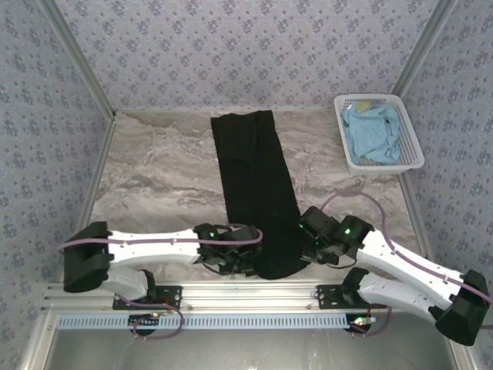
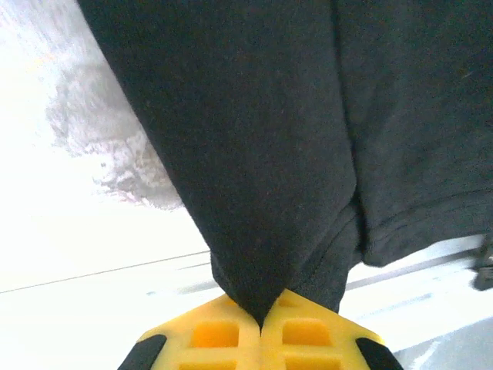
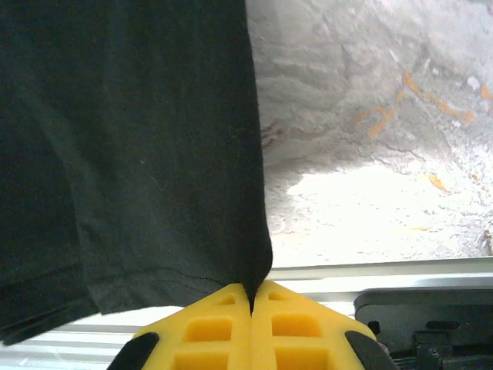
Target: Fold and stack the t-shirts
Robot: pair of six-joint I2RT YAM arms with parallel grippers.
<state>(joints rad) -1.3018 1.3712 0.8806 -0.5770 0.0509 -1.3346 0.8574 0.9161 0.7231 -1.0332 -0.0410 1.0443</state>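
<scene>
Left gripper: the yellow-padded left gripper (image 2: 262, 320) is clenched on the near left corner of the shirt's hem, with cloth bunched into the seam between its pads.
Black t-shirt: the black fabric t-shirt (image 1: 254, 177), already narrowed to a long strip, runs from the far middle of the table to its near edge, where both of your arms meet it.
Right gripper: the matching right gripper (image 3: 252, 297) is pinched shut on the near right corner, the hem hanging slack to its left.
Basket: the white plastic lattice basket (image 1: 412, 131) sits at the far right, well apart from the strip, with the light blue t-shirt (image 1: 373, 135) crumpled inside.
Step in hand: this looks like the lengthwise fold, near end over far. Lift both corners together and level, keep the hem taut between them, and carry it straight up the strip so the edges line up.
Surface: the grey marble-patterned tabletop (image 1: 162, 177) is smooth, so the far end may slide if you drag.
Room: blue floral wallpaper panels (image 1: 231, 46) enclose three sides, and a metal rail (image 1: 254, 297) carries the arm bases.
</scene>
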